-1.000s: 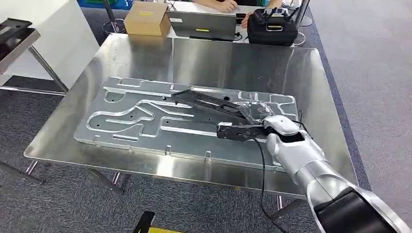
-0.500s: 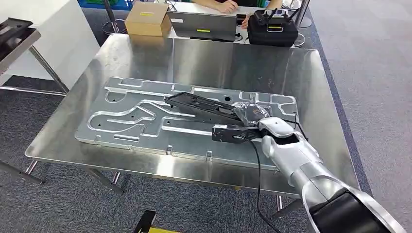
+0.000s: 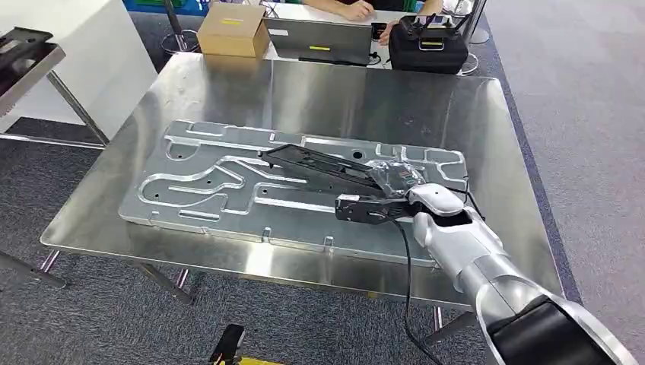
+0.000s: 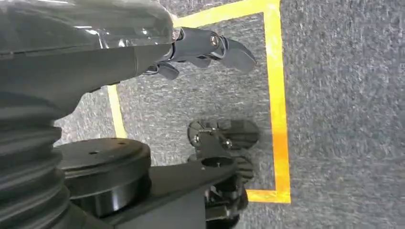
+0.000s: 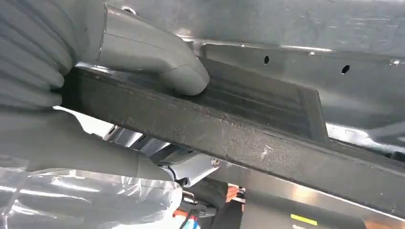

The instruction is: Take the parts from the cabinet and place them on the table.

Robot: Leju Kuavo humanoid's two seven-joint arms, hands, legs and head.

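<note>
- I saw my right hand (image 3: 395,181) reaching over the steel surface (image 3: 327,91) from its near right corner, its fingers wrapped around one end of a long black part (image 3: 319,166).
- In the right wrist view the thick grey thumb (image 5: 157,57) pressed on the top of the black part (image 5: 248,138), with the fingers closed under it, so the hold looked firm.
- The black part lay slanted over the big machined metal plate (image 3: 213,182), its free end pointing toward the surface's far left corner; I could not tell whether it touched the plate or hung just above it.
- The metal plate sat flat along the near half of the surface, running almost from the left edge to the right edge.
- My left hand (image 4: 205,47) hung over grey carpet with a yellow tape line (image 4: 277,95), its fingers loosely curled and holding nothing; I could not tell for sure how far they were closed.
- Beyond the far edge of the surface I saw a cardboard box (image 3: 232,30), a laptop (image 3: 319,38) and a black case (image 3: 427,49), with a person's hand (image 3: 354,9) behind the laptop.
</note>
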